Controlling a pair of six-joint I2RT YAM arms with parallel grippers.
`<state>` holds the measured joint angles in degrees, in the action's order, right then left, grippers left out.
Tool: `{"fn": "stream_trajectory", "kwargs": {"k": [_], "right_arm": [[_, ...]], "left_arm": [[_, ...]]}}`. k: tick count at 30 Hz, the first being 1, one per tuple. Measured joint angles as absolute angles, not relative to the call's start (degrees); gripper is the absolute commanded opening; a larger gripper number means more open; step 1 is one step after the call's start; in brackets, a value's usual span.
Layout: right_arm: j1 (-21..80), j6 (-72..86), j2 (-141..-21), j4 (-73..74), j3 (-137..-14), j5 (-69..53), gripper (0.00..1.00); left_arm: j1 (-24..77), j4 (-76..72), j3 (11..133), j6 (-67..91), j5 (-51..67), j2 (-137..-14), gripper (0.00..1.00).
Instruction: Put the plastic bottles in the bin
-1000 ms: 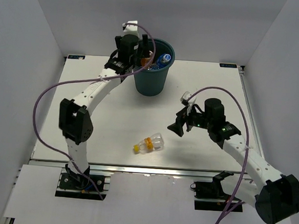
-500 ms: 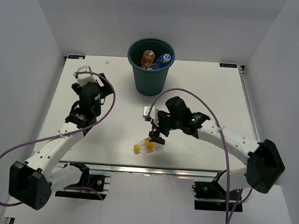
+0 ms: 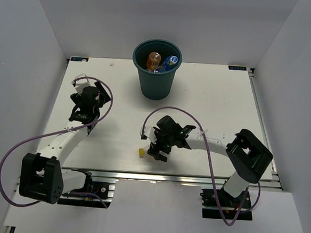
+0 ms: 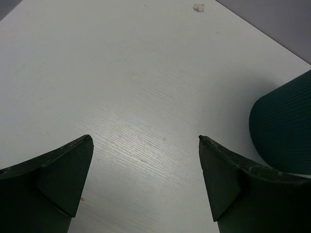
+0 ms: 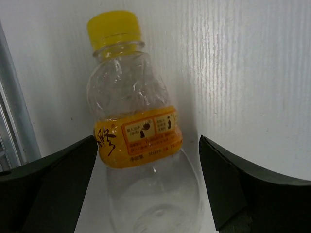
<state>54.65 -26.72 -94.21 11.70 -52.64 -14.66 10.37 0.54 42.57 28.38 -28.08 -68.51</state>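
Observation:
A clear bottle with a yellow cap and orange label (image 5: 138, 141) lies on the white table near its front edge; in the top view only its cap (image 3: 141, 153) peeks out from under my right gripper (image 3: 158, 150). That gripper (image 5: 146, 145) is open, its fingers on either side of the bottle's body, not closed on it. The dark teal bin (image 3: 156, 76) stands at the back centre with an orange bottle (image 3: 154, 59) and a blue-labelled bottle (image 3: 170, 61) inside. My left gripper (image 3: 83, 106) is open and empty over the left of the table; the bin's wall (image 4: 284, 131) shows at its right.
A metal rail (image 5: 14, 111) runs along the table's front edge just in front of the bottle. White walls enclose the table on the left, back and right. A small scrap (image 4: 198, 7) lies on the table far ahead of the left gripper.
My right gripper has moved down and left over the bottle, now straddling it. My left arm has drawn back from the bin to the left side of the table.

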Motion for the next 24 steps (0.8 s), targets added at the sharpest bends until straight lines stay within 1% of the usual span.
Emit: {"fn": "stream_trajectory", "kwargs": {"k": [1,4,6,7,8,10,12,16,18,20,24], "right_arm": [[54.7,-26.1,-94.5,11.1,-52.1,-14.6,0.85],[54.7,-24.5,-94.9,8.2,-50.8,-13.6,0.73],[54.8,-23.6,-94.8,5.8,-50.7,-12.5,0.56],[54.7,-22.9,-94.7,4.5,-50.7,-11.9,0.46],[54.6,-22.4,-93.9,2.8,-50.3,-11.5,0.32],[54.0,-21.3,-91.0,-0.2,-49.0,-11.3,0.30],[53.1,-20.7,-86.9,-2.2,-48.2,-11.3,0.31],[50.4,-19.4,-80.4,-6.3,-50.3,-10.9,0.30],[48.8,-18.6,-79.9,-8.1,-54.7,-10.4,0.28],[47.4,-17.9,-80.6,-9.8,-60.7,-9.9,0.24],[45.2,-16.8,-85.3,-13.5,-75.7,-6.8,0.23]], "left_arm": [[10.2,0.3,42.6,28.5,-27.6,-68.8,0.98],[9.9,-0.1,42.6,28.8,-26.4,-69.1,0.98],[9.8,-0.1,42.6,29.1,-26.0,-69.2,0.98],[9.7,-0.2,42.6,29.2,-25.8,-69.2,0.98],[9.6,-0.3,42.6,29.3,-25.7,-69.2,0.98],[9.5,-0.4,42.6,29.6,-25.5,-69.2,0.98],[9.5,-0.4,42.6,29.7,-25.4,-69.1,0.98],[9.4,-0.6,42.2,30.0,-24.9,-68.2,0.98],[9.4,-1.1,41.5,30.1,-24.6,-67.1,0.98],[9.4,-1.5,40.9,30.1,-24.5,-66.2,0.98],[9.3,-1.8,40.8,30.1,-24.3,-65.9,0.98]]}}
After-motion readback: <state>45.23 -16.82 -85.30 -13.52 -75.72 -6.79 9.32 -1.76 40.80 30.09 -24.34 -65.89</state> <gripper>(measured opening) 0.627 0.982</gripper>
